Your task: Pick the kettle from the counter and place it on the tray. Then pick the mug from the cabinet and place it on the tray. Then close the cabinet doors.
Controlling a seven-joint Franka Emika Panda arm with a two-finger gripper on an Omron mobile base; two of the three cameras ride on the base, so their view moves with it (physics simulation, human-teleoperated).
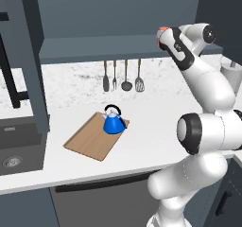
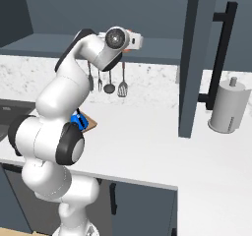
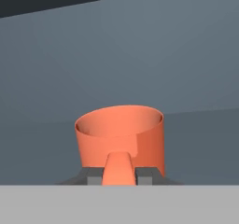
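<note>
Right under your hand camera, the gripper is clenching on the orange mug, its two dark tips pinching the mug's handle from both sides at six o'clock. The mug is sitting upright with its open mouth facing up, on the grey inner shelf of the cabinet, with the grey back wall rising behind it.

From the left base view, you are looking at the arm reaching up to about one o'clock, a sliver of orange showing at the hand. Down on the white counter, the blue kettle is standing upright on the wooden tray, on the tray's far end. Beyond it, at twelve o'clock, four utensils are hanging on the wall.

At nine o'clock one cabinet door is standing open. In the right base view, the other door is hanging open at two o'clock, with a paper towel roll on the counter just past it.
</note>
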